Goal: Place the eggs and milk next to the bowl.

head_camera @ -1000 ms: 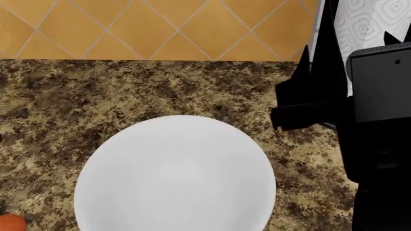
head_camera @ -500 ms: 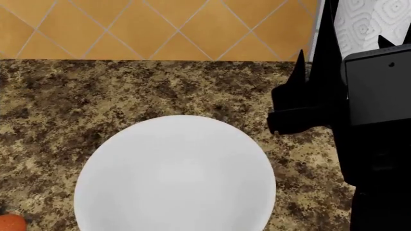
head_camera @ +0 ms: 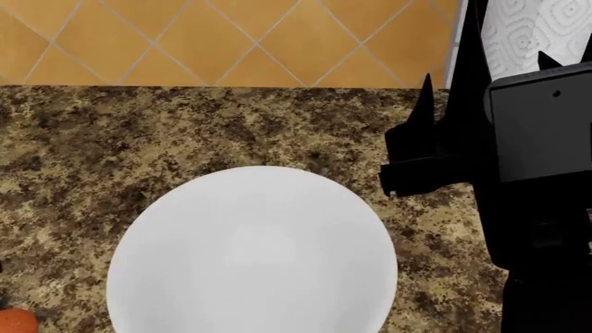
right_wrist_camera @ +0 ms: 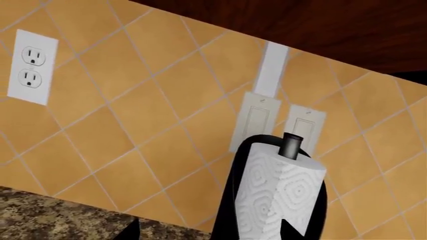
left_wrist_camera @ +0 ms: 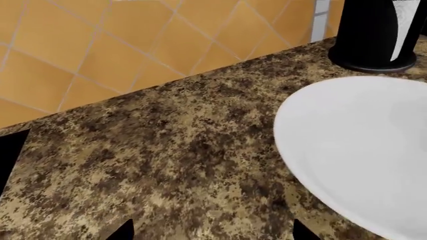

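No writing legible; bowl beside orange-brown egg

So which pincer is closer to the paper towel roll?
Right. The right pincer hangs just in front of the paper towel roll, pointing at it. The left pincer is to the left of the white bowl, over the countertop.

Bowl: lower rim cut by the head view's bottom edge; in the left wrist view only part of one side shows.
Orange-brown egg: a sliver at the head view's bottom left corner.
Paper-towel roll: base cut off in the right wrist view; largely hidden behind the right arm in the head view.
Left gripper: two dark fingertips only; the rest out of frame.
Right gripper: body and fingers large at the right of the head view, spacing unclear.
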Available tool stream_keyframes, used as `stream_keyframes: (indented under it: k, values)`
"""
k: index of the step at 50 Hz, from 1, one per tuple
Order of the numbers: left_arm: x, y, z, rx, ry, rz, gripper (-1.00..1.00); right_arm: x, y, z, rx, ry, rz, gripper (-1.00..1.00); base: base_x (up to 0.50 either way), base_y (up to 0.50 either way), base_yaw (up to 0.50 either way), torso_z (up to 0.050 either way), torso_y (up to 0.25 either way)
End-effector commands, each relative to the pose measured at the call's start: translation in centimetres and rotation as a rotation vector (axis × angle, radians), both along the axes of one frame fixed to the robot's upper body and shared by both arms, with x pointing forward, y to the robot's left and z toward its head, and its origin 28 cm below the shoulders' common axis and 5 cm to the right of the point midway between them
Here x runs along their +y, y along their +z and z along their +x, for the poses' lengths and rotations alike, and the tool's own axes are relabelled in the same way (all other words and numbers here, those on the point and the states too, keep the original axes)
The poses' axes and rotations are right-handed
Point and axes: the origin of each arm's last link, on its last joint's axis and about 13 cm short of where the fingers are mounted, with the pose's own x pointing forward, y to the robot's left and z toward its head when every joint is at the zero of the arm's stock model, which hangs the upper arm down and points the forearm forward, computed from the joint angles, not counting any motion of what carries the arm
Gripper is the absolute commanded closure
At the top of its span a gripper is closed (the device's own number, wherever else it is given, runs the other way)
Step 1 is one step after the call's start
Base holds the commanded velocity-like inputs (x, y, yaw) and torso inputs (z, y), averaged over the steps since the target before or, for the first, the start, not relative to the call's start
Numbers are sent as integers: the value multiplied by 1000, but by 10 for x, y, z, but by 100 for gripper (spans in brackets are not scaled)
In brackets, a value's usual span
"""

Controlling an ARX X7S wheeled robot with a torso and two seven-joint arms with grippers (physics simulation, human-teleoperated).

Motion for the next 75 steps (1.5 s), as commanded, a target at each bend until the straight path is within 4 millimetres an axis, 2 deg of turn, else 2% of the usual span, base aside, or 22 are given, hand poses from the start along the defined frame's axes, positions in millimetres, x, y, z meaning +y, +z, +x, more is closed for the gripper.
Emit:
stream_keyframes:
  k: [1,21,38,55,63,75]
  values:
    - [3,-9,-12,27,-70,4,-100,1,0,0,2,4,-2,-100,0,0,0,0,0]
    - [5,-14,-30,54,-168,23,-100,3,-1,1,9,17,-5,-100,0,0,0,0,0]
    - [5,-17,-34,79,-195,40,-100,3,-1,0,10,18,-5,-100,0,0,0,0,0]
    - [7,-27,-27,106,-127,75,-100,4,-2,0,15,22,-5,-100,0,0,0,0,0]
    - [2,-24,-26,129,-127,95,-100,4,-3,1,20,20,-6,-100,0,0,0,0,0]
    - [11,-40,-11,158,-120,115,-100,5,-7,4,27,24,-5,-100,0,0,0,0,0]
